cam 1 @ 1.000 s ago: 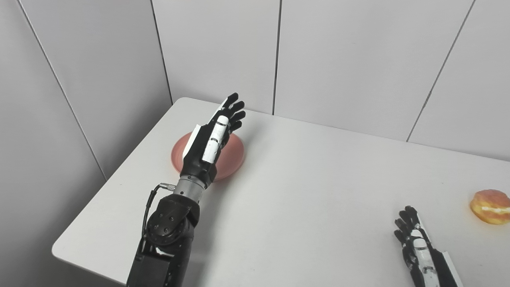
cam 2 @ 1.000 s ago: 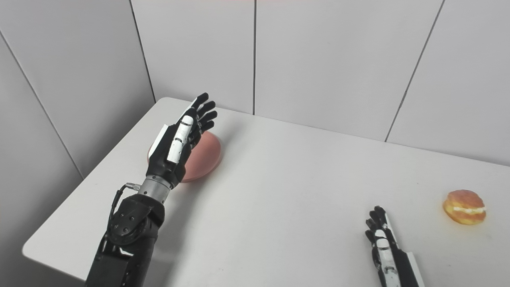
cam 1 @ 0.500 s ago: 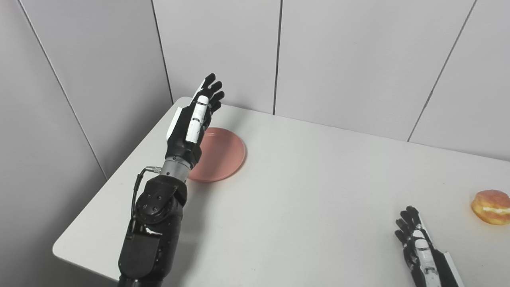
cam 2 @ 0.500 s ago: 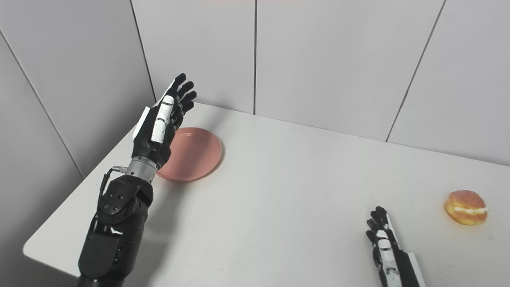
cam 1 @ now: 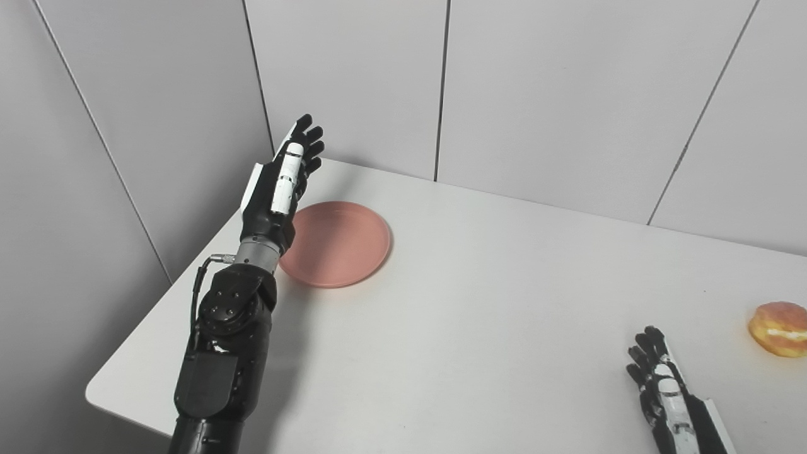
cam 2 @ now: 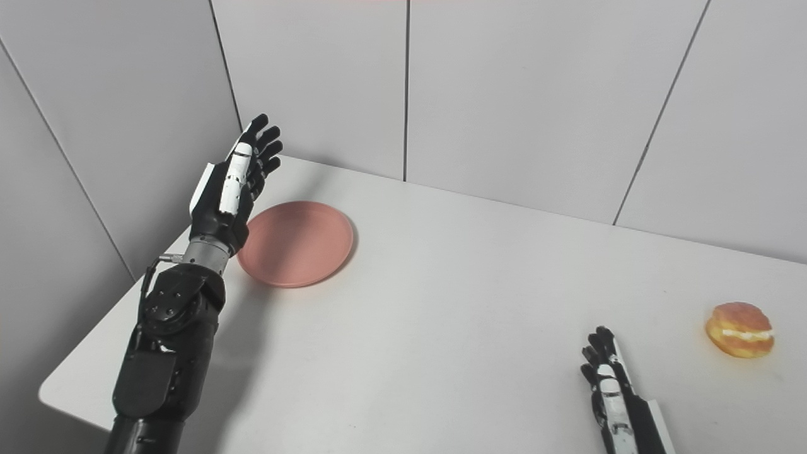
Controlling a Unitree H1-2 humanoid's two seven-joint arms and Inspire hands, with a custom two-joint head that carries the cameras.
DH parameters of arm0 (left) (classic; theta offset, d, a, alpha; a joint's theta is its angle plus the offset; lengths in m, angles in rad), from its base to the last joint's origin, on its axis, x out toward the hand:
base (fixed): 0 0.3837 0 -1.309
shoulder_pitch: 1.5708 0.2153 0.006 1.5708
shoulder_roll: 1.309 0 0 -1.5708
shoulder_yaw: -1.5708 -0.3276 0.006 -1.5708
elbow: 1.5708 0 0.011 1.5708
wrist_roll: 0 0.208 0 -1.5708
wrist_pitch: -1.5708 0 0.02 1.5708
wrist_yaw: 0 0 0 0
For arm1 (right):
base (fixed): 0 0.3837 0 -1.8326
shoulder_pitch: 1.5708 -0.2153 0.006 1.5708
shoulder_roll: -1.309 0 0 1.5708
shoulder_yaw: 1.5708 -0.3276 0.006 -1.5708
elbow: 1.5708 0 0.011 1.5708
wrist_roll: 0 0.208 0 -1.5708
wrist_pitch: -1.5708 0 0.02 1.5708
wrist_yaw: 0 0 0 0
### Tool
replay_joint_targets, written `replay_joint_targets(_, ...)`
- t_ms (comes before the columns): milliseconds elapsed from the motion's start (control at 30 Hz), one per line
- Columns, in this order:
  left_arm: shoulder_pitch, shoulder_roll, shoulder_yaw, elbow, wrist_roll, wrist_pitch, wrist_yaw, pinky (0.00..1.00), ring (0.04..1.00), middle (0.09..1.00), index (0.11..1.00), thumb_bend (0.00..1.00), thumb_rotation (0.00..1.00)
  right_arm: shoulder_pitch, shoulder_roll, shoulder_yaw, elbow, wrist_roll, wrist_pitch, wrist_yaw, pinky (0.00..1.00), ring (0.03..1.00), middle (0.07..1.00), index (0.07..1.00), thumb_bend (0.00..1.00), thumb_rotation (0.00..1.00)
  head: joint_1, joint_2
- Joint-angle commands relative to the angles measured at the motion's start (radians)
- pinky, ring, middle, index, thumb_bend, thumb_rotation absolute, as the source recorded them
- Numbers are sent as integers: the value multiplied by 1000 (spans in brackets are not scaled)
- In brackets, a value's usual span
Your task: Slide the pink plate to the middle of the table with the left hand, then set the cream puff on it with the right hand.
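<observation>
Left hand (cam 1: 277,183) was raised edge-on at the far-left corner of the bench (cam 1: 479,315), just outside the left rim of the pink plate (cam 1: 337,243). Its fingers (cam 1: 306,135) were extended and spread, grasping nothing, with the palm turned toward the plate. No contact between hand and plate could be confirmed; the hand appeared to stand above the bench surface and beside the rim. This posture suited a lateral push: a flat, upright palm set against the outer rim can drive a shallow dish sideways without lifting it.

The pink plate lay flat and empty near the rear-left corner, well apart from the middle of the bench. The sliding step was therefore judged not yet done.

The right hand (cam 2: 608,381) rested low at the near-right part of the bench, fingers extended and apart, holding nothing. It was judged to be waiting, since its step depends on the plate being centred.

The cream puff (cam 2: 739,329) sat on the bench near the right edge, beyond and to the right of the right hand, apart from it. Its filling line showed along the side. The puff was judged soft, so a light, enclosing grasp would be required.
</observation>
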Motion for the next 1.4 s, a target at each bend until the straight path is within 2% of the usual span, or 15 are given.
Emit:
replay_joint_targets(0,-43,26,14,-8,-15,-27,8,961,951,958,961,420,1000,-13,1,1,3,1,12,5,1000,1000,1000,1000,61,1000,3,2)
replay_joint_targets(167,-58,36,46,47,-73,-18,-7,970,962,972,970,418,1000,-14,-1,1,8,3,5,8,1000,1000,1000,1000,61,1000,1,-1)
replay_joint_targets(467,-76,69,79,147,-121,-45,-8,975,964,968,947,400,1000,-13,-1,0,8,-1,4,6,1000,1000,1000,1000,53,1000,3,-3)
replay_joint_targets(967,-83,101,133,244,-171,-47,-6,892,952,958,938,383,1000,-14,-1,-3,10,-2,-3,3,1000,1000,1000,1000,37,1000,2,0)
replay_joint_targets(1033,-82,110,133,258,-165,-52,-5,936,963,965,949,386,1000,-13,-2,-4,9,-5,-2,2,1000,1000,1000,1000,43,1000,3,1)
replay_joint_targets(1367,-79,129,141,325,-172,-65,-2,998,978,976,971,382,1000,-12,-4,-7,8,-1,2,4,1000,1000,1000,1000,45,1000,4,6)
